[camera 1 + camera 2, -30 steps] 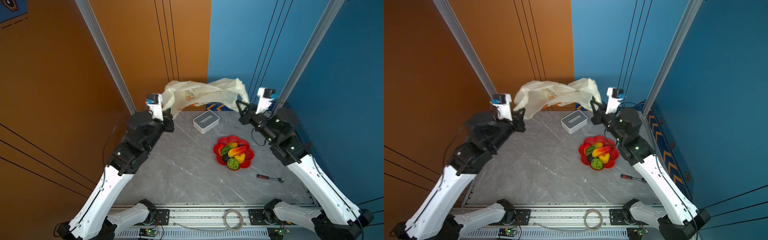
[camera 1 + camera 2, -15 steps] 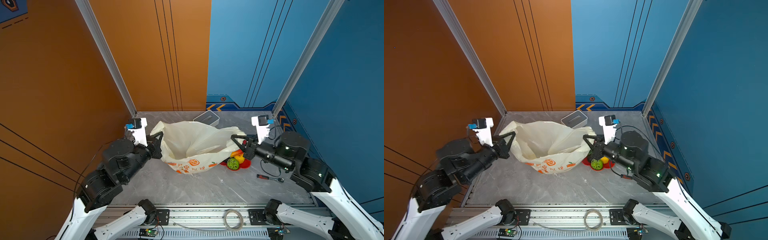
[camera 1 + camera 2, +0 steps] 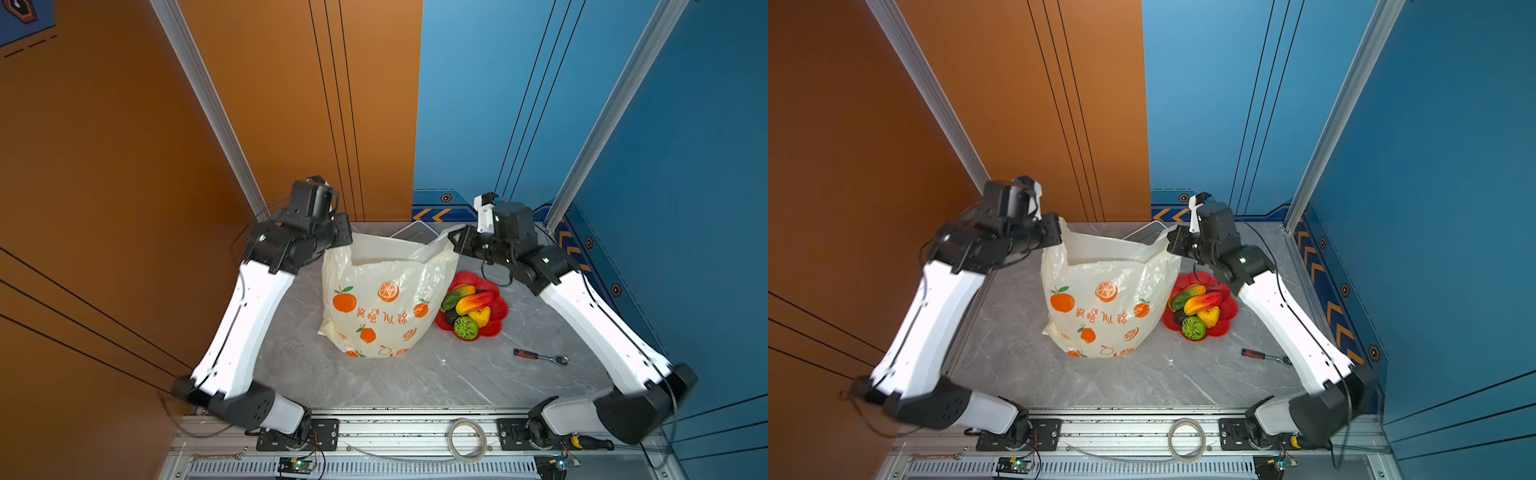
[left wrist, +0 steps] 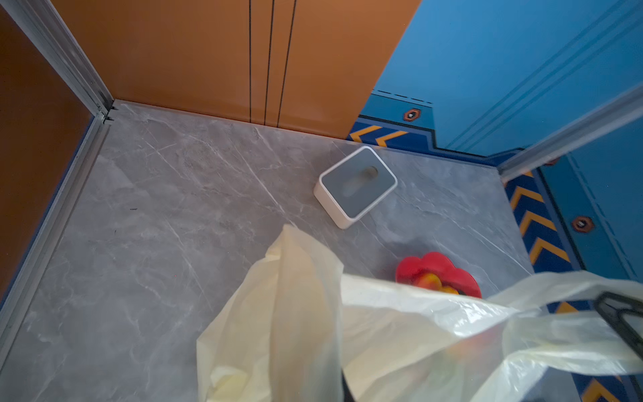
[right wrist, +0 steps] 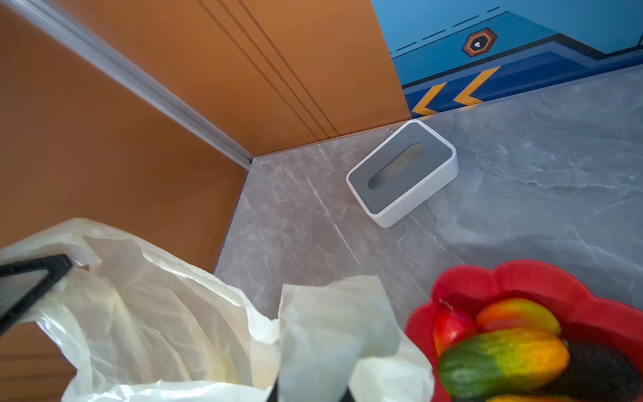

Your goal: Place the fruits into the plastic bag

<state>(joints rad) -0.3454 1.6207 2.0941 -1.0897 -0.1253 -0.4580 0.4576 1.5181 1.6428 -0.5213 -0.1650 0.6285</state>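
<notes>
Holding the plastic bag (image 3: 382, 303) upright at centre frame in both top views, mouth stretched wide. Pinched tight on one handle with the left gripper (image 3: 347, 241), on the other with the right gripper (image 3: 455, 239). No bagging done yet, by the look of it: all fruits (image 3: 473, 303) piled in the red flower-shaped dish (image 3: 500, 309), just right of centre. Every transfer left to do.

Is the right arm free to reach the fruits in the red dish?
Probably not yet: the right tool is shut on the bag handle. The fruits lie uncovered in the dish close by, once it lets go.
</notes>
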